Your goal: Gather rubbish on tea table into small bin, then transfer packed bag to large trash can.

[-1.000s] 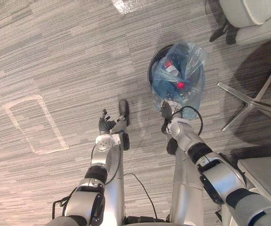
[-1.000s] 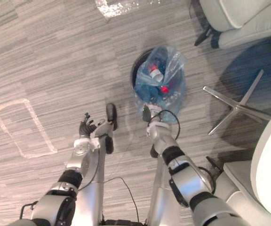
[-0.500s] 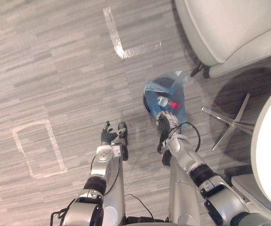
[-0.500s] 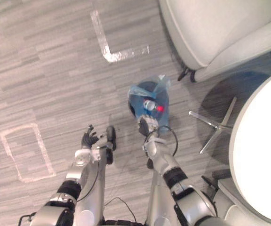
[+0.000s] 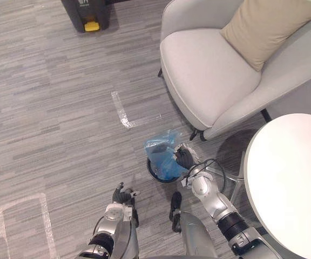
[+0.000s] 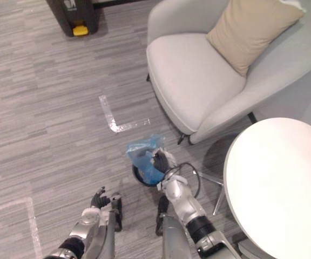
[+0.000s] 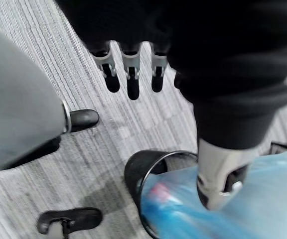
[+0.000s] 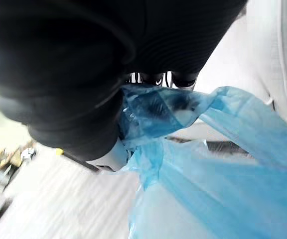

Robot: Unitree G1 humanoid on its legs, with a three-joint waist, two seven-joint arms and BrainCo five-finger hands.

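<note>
A blue plastic bag [image 5: 161, 155] full of rubbish stands in the small black bin [image 5: 156, 177] on the carpet, beside the armchair. My right hand [image 5: 184, 158] is at the bag's top edge. In the right wrist view its fingers [image 8: 156, 78] and thumb are curled round a bunch of the blue film [image 8: 153, 112]. My left hand [image 5: 121, 195] hangs low to the bin's left, apart from it. Its fingers [image 7: 128, 74] are straight and hold nothing, with the bin's rim [image 7: 133, 169] and the bag [image 7: 233, 209] past them. The large dark trash can [image 5: 86, 13] with a yellow pedal stands far ahead.
A grey armchair [image 5: 209, 75] with a tan cushion [image 5: 266, 24] stands just beyond the bin. The white round tea table [image 5: 290, 183] is at the right, its metal legs [image 5: 234, 186] near the bin. Tape marks [image 5: 122, 110] lie on the open carpet at the left.
The camera has swung upward, bringing the armchair, table and large trash can into view. My right hand keeps hold of the bag at the bin; the left hand stays low and free.
</note>
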